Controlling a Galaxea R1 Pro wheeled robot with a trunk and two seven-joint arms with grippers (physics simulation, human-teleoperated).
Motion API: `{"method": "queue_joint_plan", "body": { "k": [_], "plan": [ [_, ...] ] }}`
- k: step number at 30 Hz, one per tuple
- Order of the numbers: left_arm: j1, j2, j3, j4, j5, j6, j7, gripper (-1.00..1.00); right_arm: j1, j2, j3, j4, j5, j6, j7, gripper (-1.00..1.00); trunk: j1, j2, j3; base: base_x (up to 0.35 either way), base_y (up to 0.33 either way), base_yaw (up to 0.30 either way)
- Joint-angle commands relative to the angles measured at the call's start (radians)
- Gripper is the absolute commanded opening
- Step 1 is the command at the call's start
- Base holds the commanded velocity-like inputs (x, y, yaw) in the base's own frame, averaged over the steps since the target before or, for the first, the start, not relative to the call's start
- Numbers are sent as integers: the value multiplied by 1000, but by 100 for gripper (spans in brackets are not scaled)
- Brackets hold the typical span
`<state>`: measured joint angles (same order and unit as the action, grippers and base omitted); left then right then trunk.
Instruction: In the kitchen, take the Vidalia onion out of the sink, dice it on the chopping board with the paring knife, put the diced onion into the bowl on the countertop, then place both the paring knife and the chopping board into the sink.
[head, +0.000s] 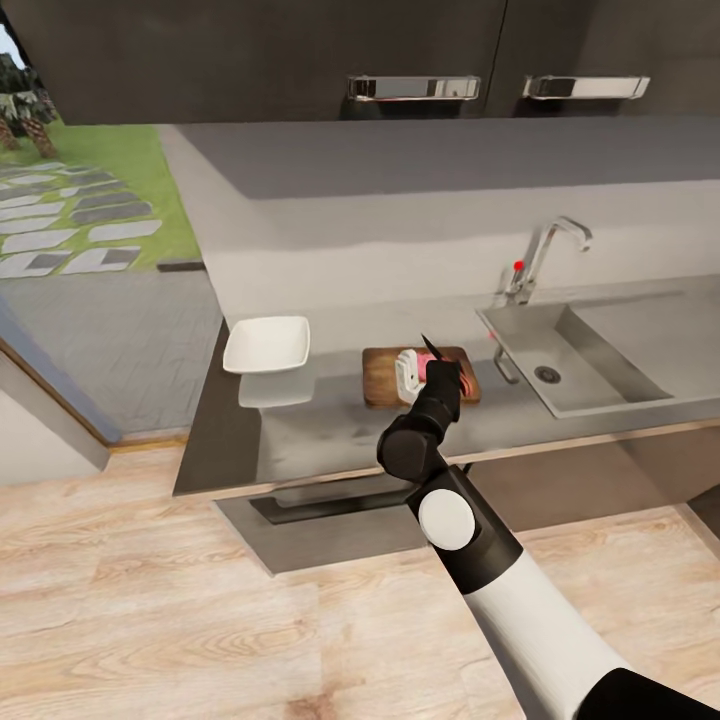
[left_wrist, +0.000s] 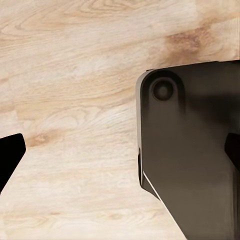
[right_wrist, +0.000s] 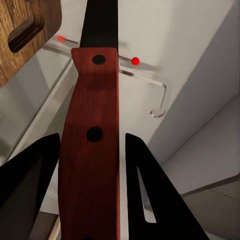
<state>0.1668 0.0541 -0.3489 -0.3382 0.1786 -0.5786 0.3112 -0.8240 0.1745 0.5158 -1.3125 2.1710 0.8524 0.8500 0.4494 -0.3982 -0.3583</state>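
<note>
Fingers of the right gripper (right_wrist: 92, 165) press either side of a red-brown riveted wooden handle, so it is clamped on the small paring knife (right_wrist: 91, 130), whose dark blade runs forward out of the grip. From where I stand, the blade tip pokes up just beyond the gripper (head: 437, 368), angled away from the arm.

Directly under the jaws lies the rectangular brown wooden chopping board (head: 385, 375), and on it, touching the fingers' far side, is something pinkish-red and white (head: 412, 370). I take that for the Vidalia onion, but whether it is whole, split or already in cubes is too small to tell.

Beyond the blade and off to the sink side sits the rectangular stainless-steel sink (head: 590, 365), with its round dark drain and tall chrome tap (head: 545, 250) bearing a red knob; no onion is in the part of the basin I can see. Off to the other side of the jaws, near the board's opposite short edge, stands the shallow white square bowl (head: 267, 343) on the glossy grey countertop (head: 330, 430). It looks empty.

The left gripper (left_wrist: 120, 150) hangs over pale wood flooring (left_wrist: 70, 75), its dark fingers spread apart with nothing between them.

By my reckoning the fetching is done and the cutting is in hand; filling the bowl and returning the knife and board to the sink remain.
</note>
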Motion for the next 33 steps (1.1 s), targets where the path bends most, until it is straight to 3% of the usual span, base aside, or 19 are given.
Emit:
{"method": "queue_joint_plan", "body": {
  "k": [1,33],
  "plan": [
    [0,1,-9,-2,9,-1,5,100,-1,0,2,0,9,2,11,-100,1,-2,-2,49,0,0],
    [0,-3,-9,7,9,-1,5,100,-1,0,3,1,9,4,11,-100,1,-2,-20,2,0,0]
  ]
}}
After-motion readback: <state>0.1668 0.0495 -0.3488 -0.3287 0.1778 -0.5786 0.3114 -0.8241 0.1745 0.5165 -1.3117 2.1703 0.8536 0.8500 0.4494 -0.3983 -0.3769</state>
